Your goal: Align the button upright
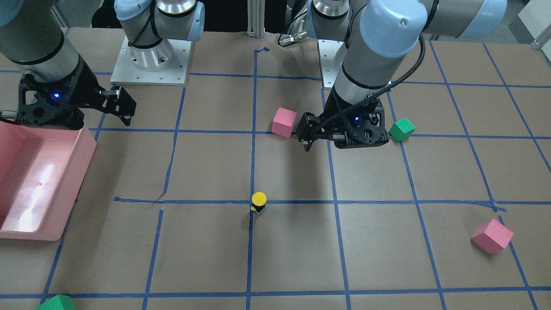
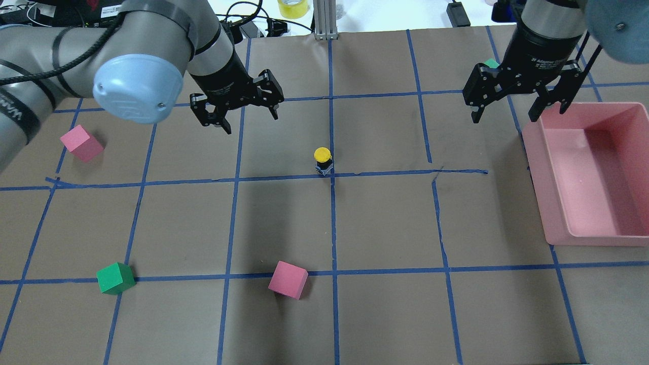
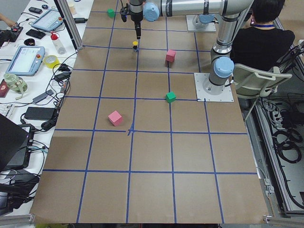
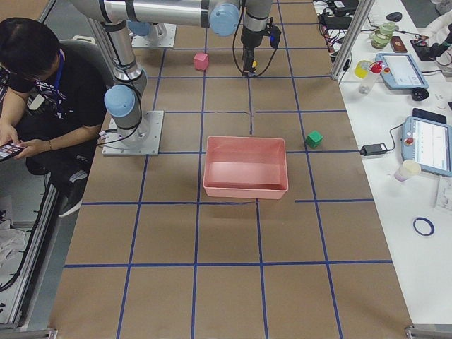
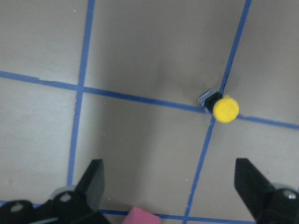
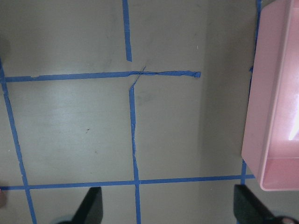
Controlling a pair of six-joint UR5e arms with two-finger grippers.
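Observation:
The button (image 1: 259, 202) stands upright on the brown table where blue tape lines cross, yellow cap on top; it also shows in the overhead view (image 2: 323, 159) and the left wrist view (image 5: 224, 108). My left gripper (image 2: 249, 119) is open and empty, hovering above the table to the left of the button and nearer to me, clear of it; in the front view (image 1: 306, 137) it hangs near a pink cube (image 1: 284, 122). My right gripper (image 2: 504, 117) is open and empty, far to the button's right, by the pink bin (image 2: 540, 177).
Pink cubes (image 2: 81, 143) (image 2: 288, 280) and a green cube (image 2: 115, 278) lie on the left and near side. Another green cube (image 2: 491, 63) sits behind the right gripper. The pink bin's wall (image 6: 261, 116) is at the right. A person sits beside the robot in the side views.

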